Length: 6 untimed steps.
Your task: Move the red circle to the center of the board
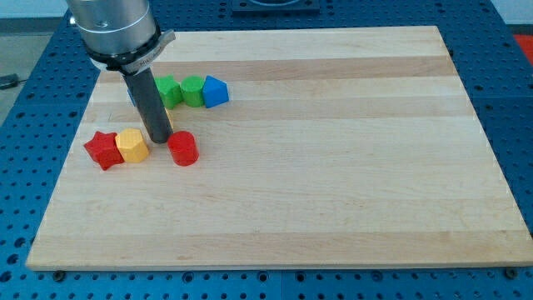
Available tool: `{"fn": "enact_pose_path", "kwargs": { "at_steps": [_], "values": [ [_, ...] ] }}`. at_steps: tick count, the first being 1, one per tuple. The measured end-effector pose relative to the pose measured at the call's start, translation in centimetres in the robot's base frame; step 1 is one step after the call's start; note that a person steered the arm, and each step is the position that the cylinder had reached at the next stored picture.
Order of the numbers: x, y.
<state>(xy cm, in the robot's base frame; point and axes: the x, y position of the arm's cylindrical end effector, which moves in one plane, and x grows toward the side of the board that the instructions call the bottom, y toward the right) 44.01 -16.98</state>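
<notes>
The red circle (182,149) is a short red cylinder on the wooden board (333,167), in the left half of the view. My tip (160,138) stands just to the left of it and slightly above, very close to its edge. The rod rises from there to the arm's grey housing (112,25) at the view's top left.
A yellow block (132,146) and a red star-shaped block (103,150) lie left of my tip. Two green blocks (171,90) (192,90) and a blue block (215,91) sit in a row above it. Another block is partly hidden behind the rod.
</notes>
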Motion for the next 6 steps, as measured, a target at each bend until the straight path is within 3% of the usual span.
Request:
{"fn": "enact_pose_path", "kwargs": {
  "at_steps": [1,3,6],
  "values": [
    [3.0,0.6],
    [4.5,8.7],
    [3.7,16.6]
  ]
}}
